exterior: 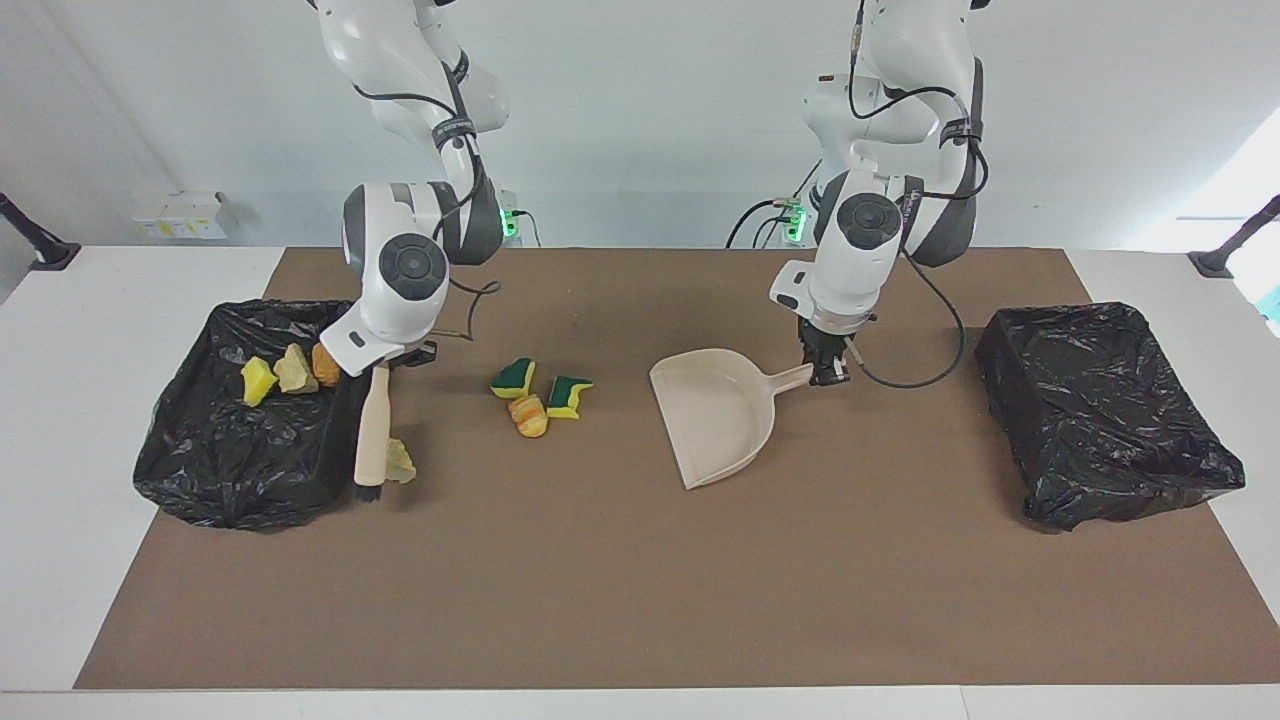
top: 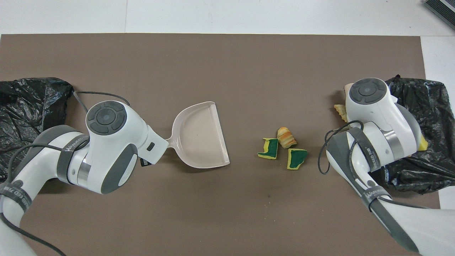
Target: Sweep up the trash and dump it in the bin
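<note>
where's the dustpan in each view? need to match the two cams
Facing view: dustpan on the mat at the centre, toward the left arm's end, its handle held by the left gripper.
Overhead view: dustpan at the centre, its handle running under the left arm's wrist.
Shared landmark: the three scraps beside its open mouth, toward the right arm's end.
</note>
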Controlling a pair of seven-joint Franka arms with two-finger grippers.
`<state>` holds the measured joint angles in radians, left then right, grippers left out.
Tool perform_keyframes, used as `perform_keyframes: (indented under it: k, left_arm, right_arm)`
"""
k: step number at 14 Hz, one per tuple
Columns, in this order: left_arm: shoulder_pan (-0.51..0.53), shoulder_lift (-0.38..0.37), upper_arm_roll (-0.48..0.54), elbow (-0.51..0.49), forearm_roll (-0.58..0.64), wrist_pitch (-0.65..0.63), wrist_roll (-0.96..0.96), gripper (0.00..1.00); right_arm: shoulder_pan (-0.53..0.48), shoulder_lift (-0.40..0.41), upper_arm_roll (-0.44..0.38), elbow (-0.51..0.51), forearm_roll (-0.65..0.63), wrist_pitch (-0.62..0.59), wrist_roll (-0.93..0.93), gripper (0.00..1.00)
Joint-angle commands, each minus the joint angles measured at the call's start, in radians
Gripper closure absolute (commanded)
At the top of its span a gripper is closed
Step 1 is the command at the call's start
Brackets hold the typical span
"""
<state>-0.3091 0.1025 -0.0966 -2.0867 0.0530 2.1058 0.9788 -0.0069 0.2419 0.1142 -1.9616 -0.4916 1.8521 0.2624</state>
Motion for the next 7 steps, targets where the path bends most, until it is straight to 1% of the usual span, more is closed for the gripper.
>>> perform_keyframes:
  k: [1,3,4,5,7]
  left_arm:
    - [-0.008,-0.01,0.002,-0.023,0.018,0.016,0.001,1.0]
    - [-0.008,-0.01,0.002,-0.023,0.018,0.016,0.001,1.0]
    - [-0.008,-0.012,0.0,-0.023,0.018,0.017,0.001,1.0]
    - [-0.008,-0.012,0.002,-0.026,0.018,0.019,0.001,1.0]
    - [-0.008,-0.014,0.0,-0.03,0.018,0.022,0.001,1.0]
  right_arm:
    - [-0.004,-0.001,0.018,-0.036,-0.025,0.039,0.015,1.0]
    - [0.021,-0.004,0.024,-0.04,-0.006,0.03,-0.009,1.0]
    - [0.037,-0.012,0.027,-0.054,0.028,0.024,-0.058,1.0]
    - [0.039,-0.019,0.027,-0.068,0.081,0.022,-0.131,1.0]
    - [0.041,-0.027,0.025,-0.083,0.267,0.019,-0.245,1.0]
